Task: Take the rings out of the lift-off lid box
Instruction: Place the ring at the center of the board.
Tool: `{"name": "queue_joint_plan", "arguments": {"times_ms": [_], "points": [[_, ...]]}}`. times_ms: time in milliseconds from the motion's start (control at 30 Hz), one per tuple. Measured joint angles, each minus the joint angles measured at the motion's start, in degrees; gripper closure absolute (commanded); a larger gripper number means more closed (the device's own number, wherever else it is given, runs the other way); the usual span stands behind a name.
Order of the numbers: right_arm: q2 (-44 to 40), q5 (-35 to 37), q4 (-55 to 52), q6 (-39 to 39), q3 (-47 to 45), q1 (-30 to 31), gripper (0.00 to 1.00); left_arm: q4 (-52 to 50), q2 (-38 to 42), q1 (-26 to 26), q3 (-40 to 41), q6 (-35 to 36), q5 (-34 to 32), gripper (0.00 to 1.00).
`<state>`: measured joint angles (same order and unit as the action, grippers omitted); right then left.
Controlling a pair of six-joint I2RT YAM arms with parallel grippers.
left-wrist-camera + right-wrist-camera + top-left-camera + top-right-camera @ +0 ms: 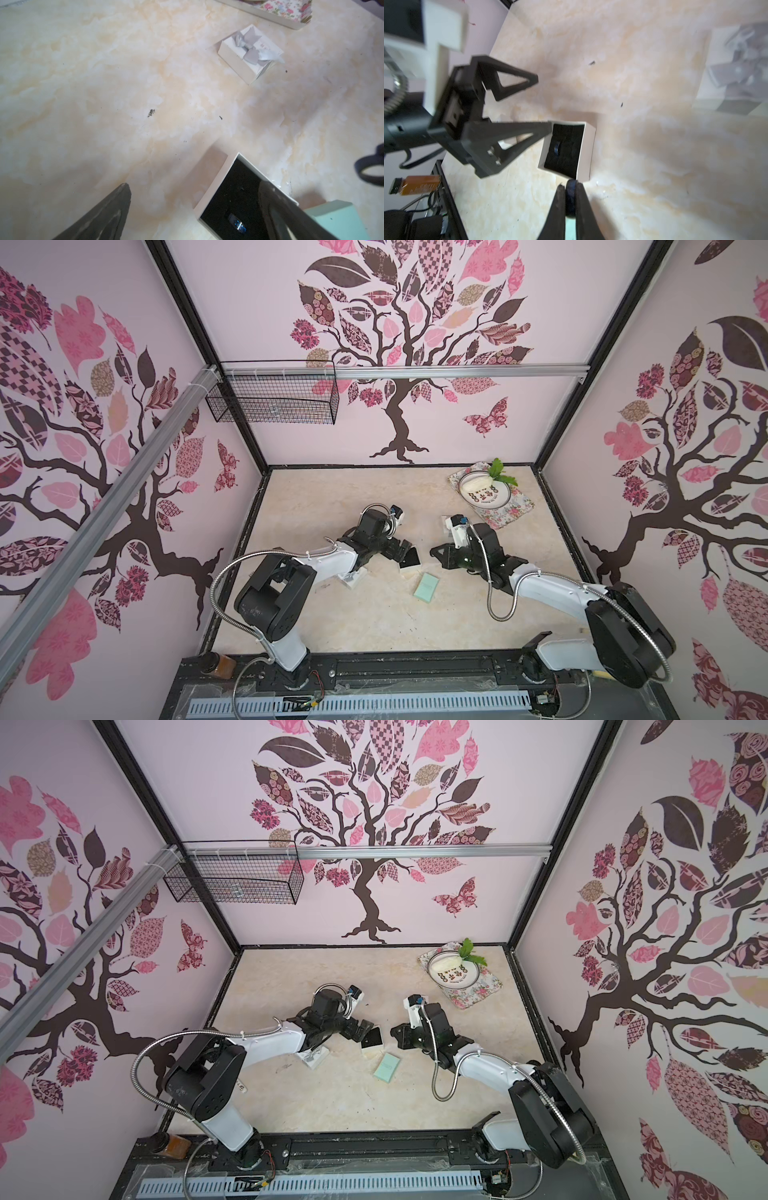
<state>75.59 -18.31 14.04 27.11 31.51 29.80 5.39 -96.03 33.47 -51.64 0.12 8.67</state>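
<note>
Three tree-patterned walls [249,302] enclose a marbled tabletop [374,622] holding an open box [413,560].

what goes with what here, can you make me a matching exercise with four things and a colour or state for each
Things:
1 left gripper
2 right gripper
3 box lid
4 open ring box

Colour or state:
a lined in black
b shut on a dark ring
c mint green
d jaws wide open

Pairs: 1-d, 2-b, 3-c, 4-a
</note>
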Motion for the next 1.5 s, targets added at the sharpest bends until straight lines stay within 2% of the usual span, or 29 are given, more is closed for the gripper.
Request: {"name": "queue_joint_plan", "arguments": {"times_ms": [100,300,533,700,800,867,1033,1333,1500], "points": [[-1.4,-1.5,1.4,2.8,-4.7,-1.2,1.0,0.2,1.6,0.0,0.1,0.2,0.0,0.02],[-0.7,-6.5,4.3,8.2,-9.8,-9.0,1.0,0.6,2.7,0.0,1.9,0.3,-0.4,0.02],[-1.6,-11.7,6.2,9.6,-11.7,-9.4,1.0,0.2,3.5,0.0,4.0,0.3,-0.8,0.02],[-8.7,-15.1,3.7,9.2,-15.3,-8.7,1.0,0.2,3.7,0.0,4.5,0.3,-1.0,0.02],[-10.7,-16.5,1.3,8.0,-14.8,-4.7,1.0,0.2,3.7,-0.1,4.5,0.4,-1.1,0.02],[-10.4,-17.2,0.0,7.3,-14.0,0.5,1.0,0.2,3.7,-0.1,4.5,0.4,-1.1,0.02],[-5.5,-18.0,0.5,7.5,-11.2,11.5,1.0,0.1,4.0,-0.1,4.5,0.4,-1.3,0.02],[7.0,-18.4,5.9,9.8,-8.9,15.8,1.0,0.1,5.2,-0.9,4.9,0.3,-2.0,0.02],[11.3,-18.7,8.6,10.2,-5.9,19.0,1.0,0.0,5.3,-1.1,4.9,0.3,-2.0,0.02]]}}
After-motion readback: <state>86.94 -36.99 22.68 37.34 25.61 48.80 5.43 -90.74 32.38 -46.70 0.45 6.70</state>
